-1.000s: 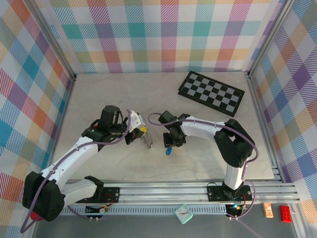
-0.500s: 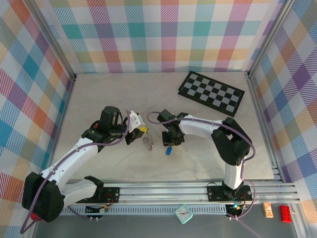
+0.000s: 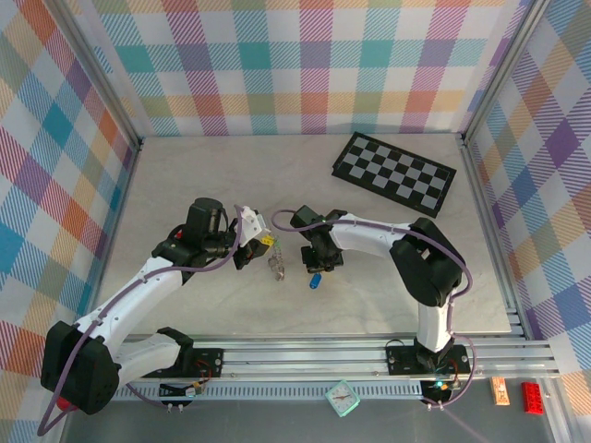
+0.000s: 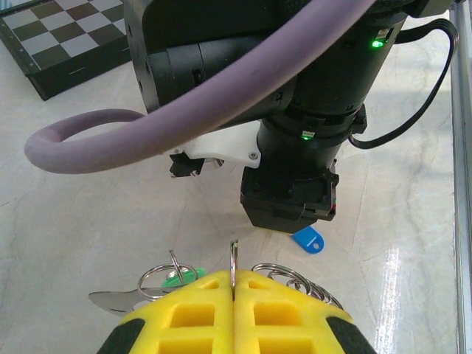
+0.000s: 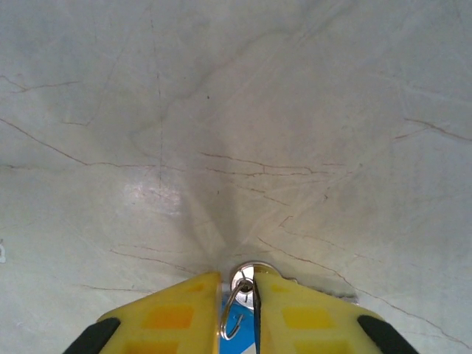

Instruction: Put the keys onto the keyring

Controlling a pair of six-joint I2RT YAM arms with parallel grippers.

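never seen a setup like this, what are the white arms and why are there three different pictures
These are two robot arms bolted to a table. The wide picture looks down from above, with the left arm and the right arm. The other two pictures come from cameras on the wrists, so the yellow pads at the bottom are each arm's own jaws. The left jaws are shut on the keyring, a wire hoop carrying smaller rings and a green key. The right jaws stand close on either side of a blue key; I can't tell whether they pinch it. A chequered board lies at the back right.
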